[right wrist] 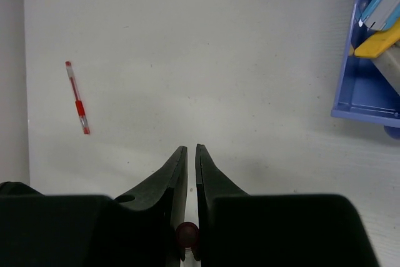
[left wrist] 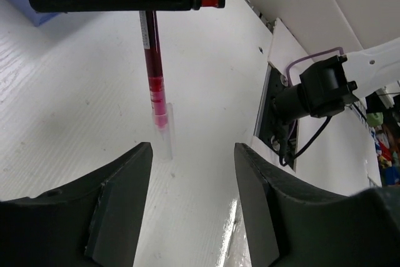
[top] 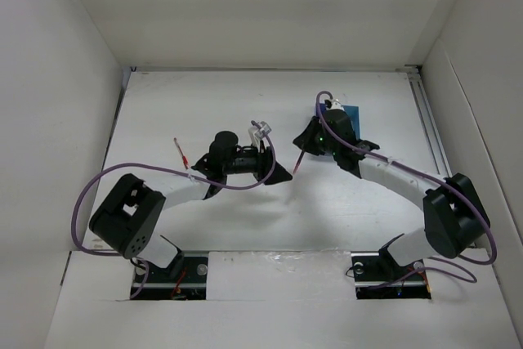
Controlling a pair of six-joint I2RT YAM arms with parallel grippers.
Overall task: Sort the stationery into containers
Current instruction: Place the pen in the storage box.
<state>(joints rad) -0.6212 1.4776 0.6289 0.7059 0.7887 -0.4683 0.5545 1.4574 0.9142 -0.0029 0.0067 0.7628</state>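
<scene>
So the right hand (right wrist: 187,148) has its fingers pinched nearly together on a red pen (left wrist: 154,73). The pen hangs roughly upright out of it, tip right down at the desk (right wrist: 219,60). It might be touching, but that's hard to call from the left wrist view. From the right wrist all you get of it is a dark reddish blob deep between the fingers, which I think is the pen's end. The left hand (left wrist: 192,148) sits just to the left of that pen with its fingers well apart and nothing in them.

The blue box (right wrist: 357,95) is near the right hand, off to its right, with a light blue pen (right wrist: 381,1) and a yellow piece (right wrist: 378,40) lying in it. A second red pen (right wrist: 77,97) lies flat on the desk well off to the left, closer to the left arm.

Handling-wise, these pens look light, stiff and thin, with smooth plastic barrels. Pinched near one end like this one, they'll probably want to swivel. For the loose one I'd go across the middle of the barrel or the red grip section, fingers square to it. It lies so low that the fingertips would have to come right down to the desk. Nothing fragile here, so dropping one into a compartment should be fine.
</scene>
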